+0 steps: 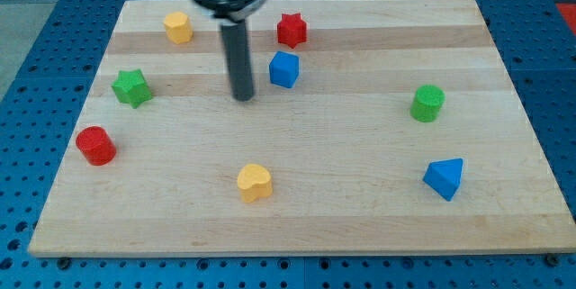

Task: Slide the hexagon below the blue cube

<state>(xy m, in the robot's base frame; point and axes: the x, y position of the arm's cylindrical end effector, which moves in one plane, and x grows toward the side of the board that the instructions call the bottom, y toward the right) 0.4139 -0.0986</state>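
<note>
The yellow hexagon [178,28] sits near the board's top left. The blue cube [283,69] sits at the board's upper middle. My tip [243,98] rests on the board just left of the blue cube and a little lower, well to the right of and below the yellow hexagon. It touches no block.
A red star [292,30] is just above the blue cube. A green star [132,87] and a red cylinder [95,145] are at the left. A yellow heart [255,183] is at bottom middle. A green cylinder [428,103] and a blue triangular block [445,178] are at the right.
</note>
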